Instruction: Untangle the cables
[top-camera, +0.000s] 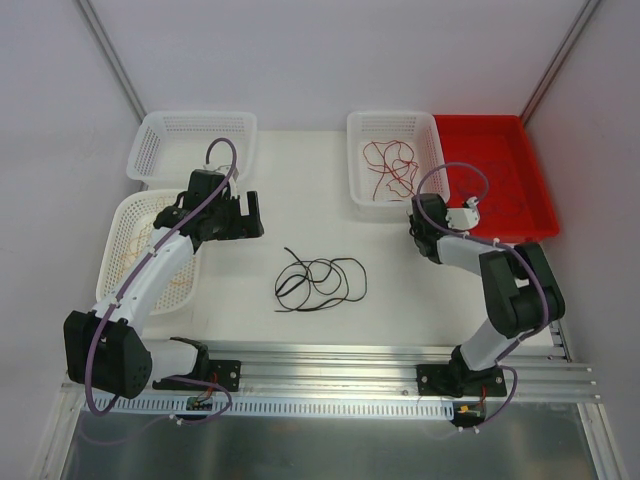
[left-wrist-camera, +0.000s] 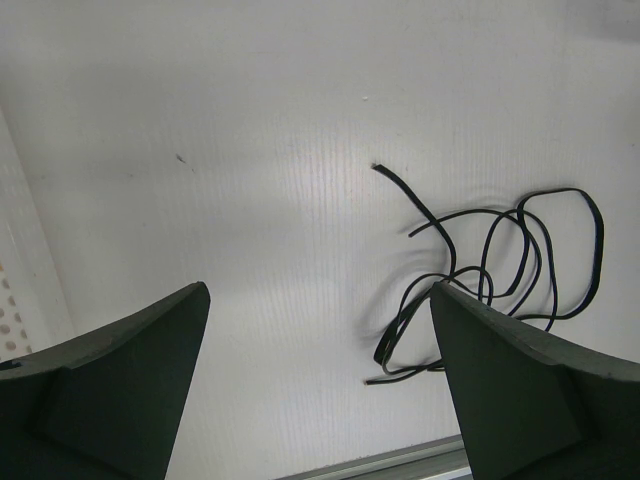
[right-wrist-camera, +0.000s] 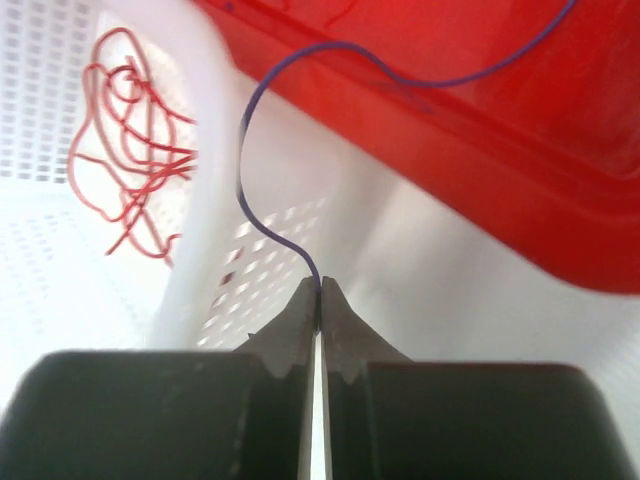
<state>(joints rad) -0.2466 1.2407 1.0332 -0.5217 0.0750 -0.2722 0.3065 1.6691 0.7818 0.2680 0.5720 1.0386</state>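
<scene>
Black cables (top-camera: 320, 281) lie in a loose tangle on the white table, also seen in the left wrist view (left-wrist-camera: 500, 265). My left gripper (top-camera: 256, 214) hovers to their left, open and holding nothing (left-wrist-camera: 318, 290). My right gripper (top-camera: 420, 204) sits between the white basket and the red tray, shut (right-wrist-camera: 320, 286) on a thin dark blue-purple cable (right-wrist-camera: 248, 130) that arcs up and over into the red tray (right-wrist-camera: 480, 150). A red cable (right-wrist-camera: 130, 140) lies coiled in the white basket (right-wrist-camera: 250, 250), seen from above as well (top-camera: 390, 166).
Two more white baskets stand at the left: a rear one (top-camera: 150, 140) and a nearer one (top-camera: 115, 240) holding yellow-orange cables (top-camera: 140, 255). The red tray (top-camera: 530, 180) sits at the back right. An aluminium rail (top-camera: 330, 365) runs along the near edge.
</scene>
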